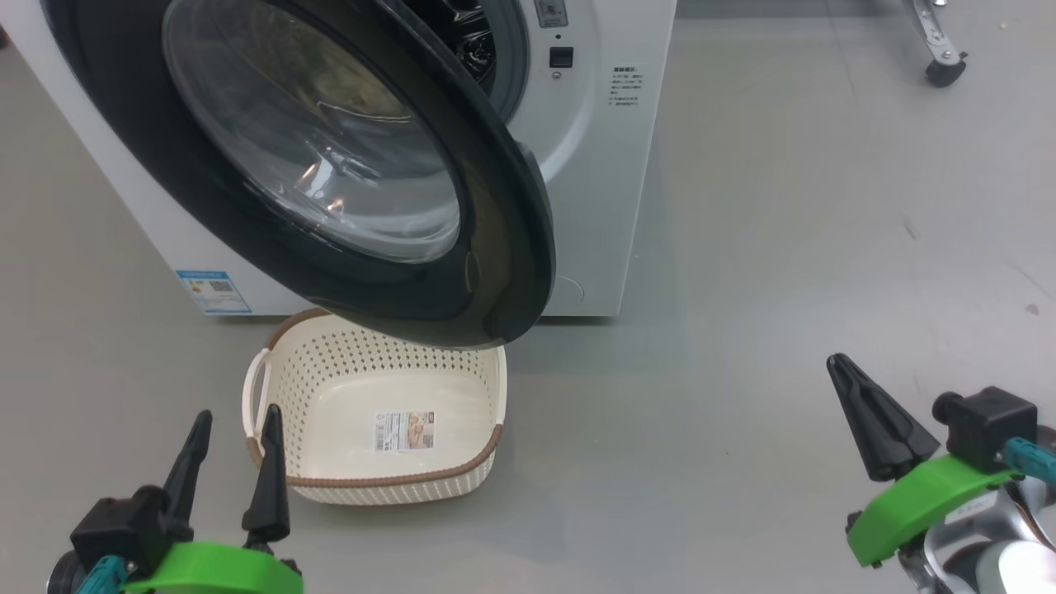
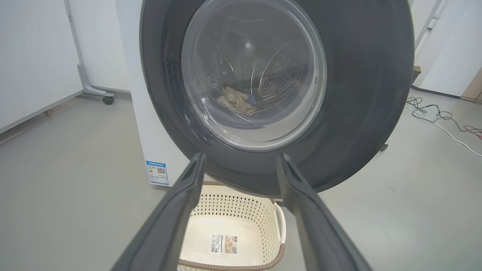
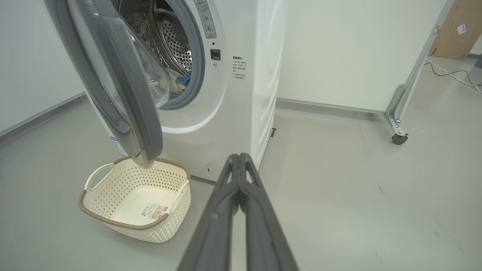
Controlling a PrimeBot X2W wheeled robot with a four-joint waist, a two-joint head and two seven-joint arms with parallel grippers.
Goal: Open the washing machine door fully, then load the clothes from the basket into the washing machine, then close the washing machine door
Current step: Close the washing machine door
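Note:
The white washing machine (image 1: 594, 165) stands at the top of the head view. The black round washing machine door (image 1: 511, 247) hangs ajar, swung out over the back of the basket (image 1: 330, 371). Edge-on, the door (image 3: 128, 86) leaves a gap to the steel drum. The clothes (image 2: 237, 99), cream with a blue patch, lie inside the drum behind the door glass, and they show through the gap too (image 3: 177, 82). The cream basket (image 3: 135, 195) holds only its sticker. My left gripper (image 1: 238, 414) is open beside the basket's left handle. My right gripper (image 1: 837, 361) is shut on nothing, low at the right.
A wheeled metal leg (image 1: 940, 49) stands on the grey floor at the far right. White partition panels with a castor foot (image 3: 399, 137) flank the machine. Cables (image 2: 444, 116) trail on the floor to the right, and a cardboard box (image 3: 455, 30) sits beyond them.

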